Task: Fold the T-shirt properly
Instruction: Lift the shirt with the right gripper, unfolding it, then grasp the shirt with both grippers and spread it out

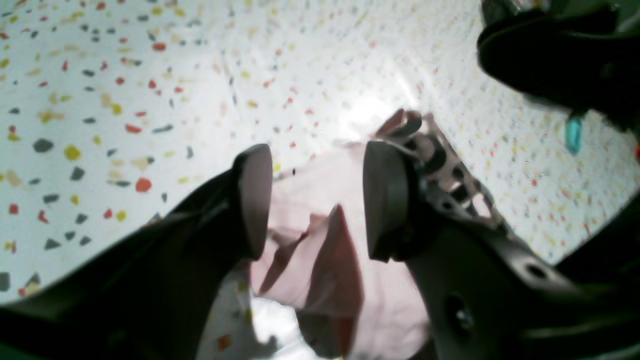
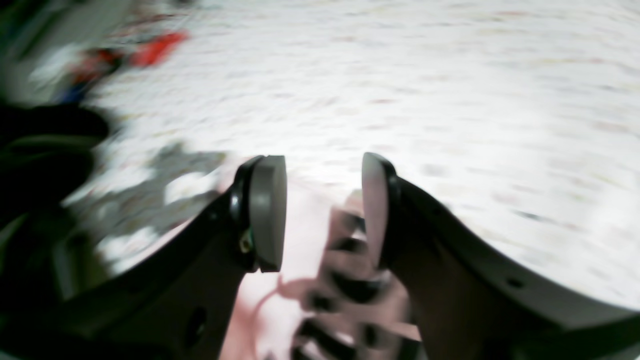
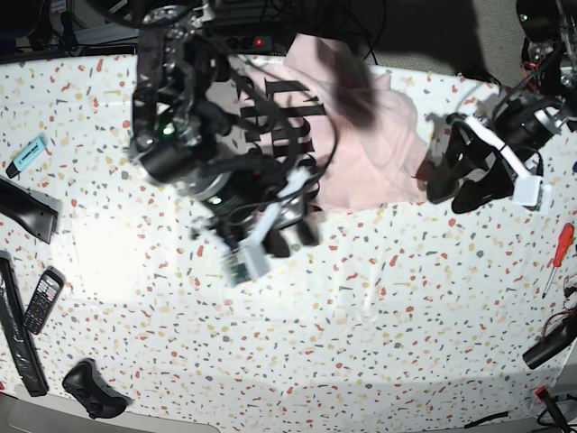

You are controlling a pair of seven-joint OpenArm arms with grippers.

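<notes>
Lying bunched on speckled terrazzo table, T-shirt, both tools spread, empty

T-shirt: soft matt pink cloth, creased, with black printed lettering; table: smooth, faintly glossy speckled terrazzo-pattern surface; left gripper pads: matt grey, smooth, on black plastic-looking fingers.

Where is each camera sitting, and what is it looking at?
Left wrist: sits on the left arm, looking past its open pincer down at the T-shirt and the table.
Right wrist: sits on the right arm, looking past its parted pincer at blurry pink cloth with black letters.
Base: looks down from above at the whole table, both arms and the crumpled T-shirt at the far edge.
Shared: all three see the T-shirt and the speckled table.
</notes>
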